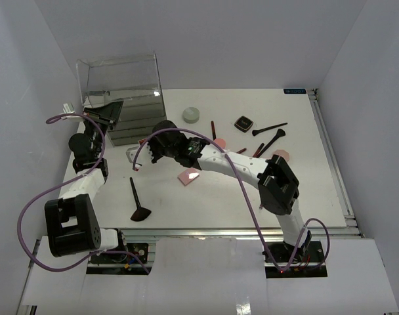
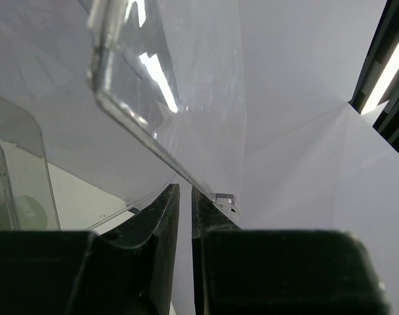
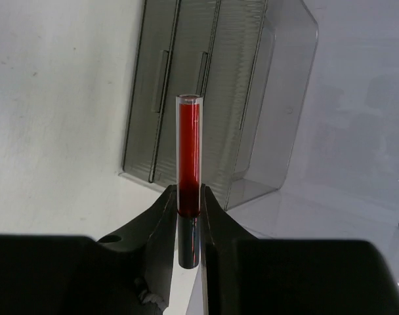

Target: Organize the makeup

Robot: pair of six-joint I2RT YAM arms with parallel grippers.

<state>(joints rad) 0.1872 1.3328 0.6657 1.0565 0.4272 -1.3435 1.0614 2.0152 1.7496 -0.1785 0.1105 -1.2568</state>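
The red stick (image 3: 189,151) stood clamped by its dark lower end in the right pincer (image 3: 188,197), held off the surface (image 3: 55,98). Its long axis ran straight out toward the clear drawer box (image 3: 153,98) just beyond. The left pincer (image 2: 185,197), narrowed to a sliver, seemed to pinch a clear drawer rim (image 2: 153,141).

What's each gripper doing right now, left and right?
Left gripper: closed, apparently pinching the edge of a clear panel.
Right gripper: closed on a red stick.
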